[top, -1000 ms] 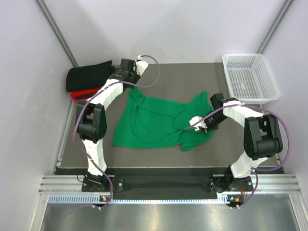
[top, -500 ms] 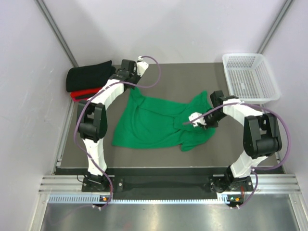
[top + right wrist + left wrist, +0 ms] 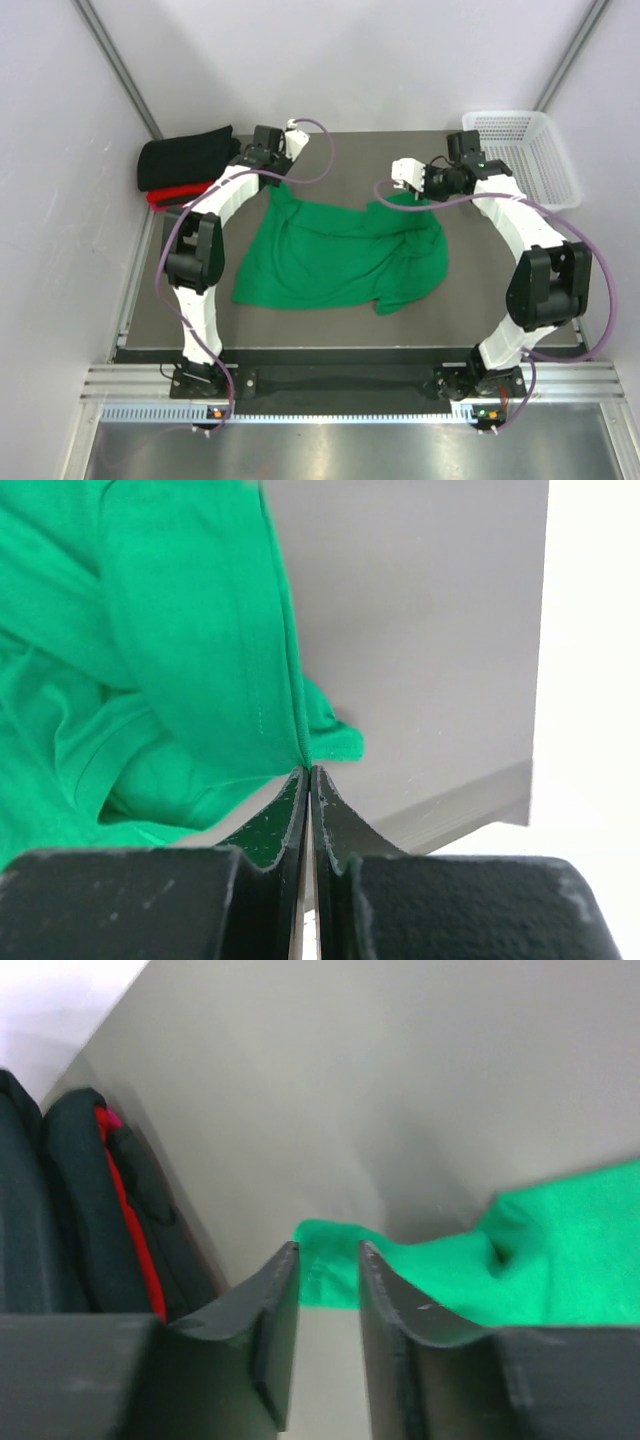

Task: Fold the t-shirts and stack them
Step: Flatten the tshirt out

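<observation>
Ref. landmark: white mesh basket (image 3: 558,190).

**Status.** Green t-shirt (image 3: 330,255) lies rumpled on the bench (image 3: 370,150), left of the basket and nearer the arm bases than it. R claw (image 3: 395,183) hangs just left of the basket, fingers pressed together on a hem of the green cloth; the R wrist view confirms it (image 3: 305,772). L claw (image 3: 276,178) sits well left of the basket at the shirt's other far corner. Its fingers stand a narrow gap apart w/ green showing in the gap (image 3: 327,1250); can't tell whether it actually grips. Black t-shirt (image 3: 185,155) and red t-shirt (image 3: 160,197) are stacked at the bench side opposite the basket.

**Step (judged): spread the shirt flat before folding.**
1. Pull the R corner toward the basket, low and steady.
2. Stop once the far edge is taut. Overpull will prob. drag the L corner loose.
3. Lay the cloth down short of the basket, then let go.

**Change vs. 0.5 s ago.** R claw has gone from mid-shirt to the shirt's far edge, hauling a flap along. L arm and stack: no change.
</observation>
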Available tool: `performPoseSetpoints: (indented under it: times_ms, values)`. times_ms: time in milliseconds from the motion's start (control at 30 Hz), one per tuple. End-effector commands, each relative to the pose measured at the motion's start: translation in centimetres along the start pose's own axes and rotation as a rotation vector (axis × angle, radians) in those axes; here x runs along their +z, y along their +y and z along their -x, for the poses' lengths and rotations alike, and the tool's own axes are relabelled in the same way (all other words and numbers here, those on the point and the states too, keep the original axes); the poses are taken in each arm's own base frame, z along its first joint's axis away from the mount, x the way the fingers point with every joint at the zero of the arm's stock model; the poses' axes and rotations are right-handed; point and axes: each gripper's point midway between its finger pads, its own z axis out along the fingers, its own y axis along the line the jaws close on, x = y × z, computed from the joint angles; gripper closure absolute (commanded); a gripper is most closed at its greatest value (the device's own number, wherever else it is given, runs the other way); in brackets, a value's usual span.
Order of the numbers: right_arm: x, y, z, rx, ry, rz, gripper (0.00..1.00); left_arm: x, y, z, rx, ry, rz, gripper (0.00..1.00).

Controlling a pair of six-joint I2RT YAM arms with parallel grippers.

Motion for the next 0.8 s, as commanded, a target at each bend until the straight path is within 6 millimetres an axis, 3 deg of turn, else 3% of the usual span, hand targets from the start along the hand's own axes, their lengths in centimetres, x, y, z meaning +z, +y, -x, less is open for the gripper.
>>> performPoseSetpoints:
  times_ms: [0,33,133,267,400,433,467,500,533,567,600,700,733,767]
  values:
    - [0.1,-3.2,-0.5,0.094,0.024,-0.104,1.00,1.2,1.6,2.4,0.009,-0.058,0.059,0.63]
    - [0.0,-3.9,-0.7,0.104,0.031,-0.127,1.00,1.3,2.1,2.7,0.011,-0.060,0.078,0.56]
    - [-0.7,-6.8,-1.5,0.157,0.048,-0.213,1.00,1.4,2.6,2.7,0.027,-0.060,0.090,0.48]
    - [-1.9,-10.0,-2.2,0.191,0.066,-0.296,1.00,1.3,3.4,1.3,0.097,-0.019,0.096,0.46]
    - [-1.0,-10.4,-2.5,0.224,0.065,-0.288,1.00,1.5,6.0,-0.8,0.158,0.036,0.105,0.41]
    - [-1.0,-10.6,-2.4,0.233,0.061,-0.292,1.00,1.8,7.1,0.1,0.147,0.023,0.108,0.39]
    - [-0.8,-10.5,-2.4,0.245,0.058,-0.285,1.00,1.9,8.4,-0.5,0.085,0.041,0.105,0.39]
    - [-0.5,-10.4,-2.4,0.262,0.055,-0.277,1.00,1.9,7.9,-2.0,0.045,0.114,0.044,0.39]
    - [-0.5,-10.5,-2.3,0.268,0.053,-0.280,1.00,2.4,9.1,-0.6,-0.002,0.101,0.033,0.39]
    - [-0.5,-10.6,-2.2,0.272,0.051,-0.282,1.00,2.5,9.3,-1.1,-0.095,0.124,0.009,0.38]
    - [-0.5,-10.6,-2.1,0.282,0.050,-0.284,1.00,2.7,8.4,-0.7,-0.143,0.111,-0.066,0.33]
    - [-0.5,-10.4,-2.0,0.290,0.049,-0.281,1.00,2.6,5.6,-2.0,-0.258,0.176,-0.203,0.41]
    - [-0.5,-10.3,-2.0,0.292,0.051,-0.280,1.00,2.5,3.9,-2.8,-0.287,0.192,-0.267,0.52]
    - [-0.5,-10.2,-2.0,0.293,0.054,-0.279,1.00,2.3,3.1,-3.1,-0.318,0.198,-0.288,0.54]
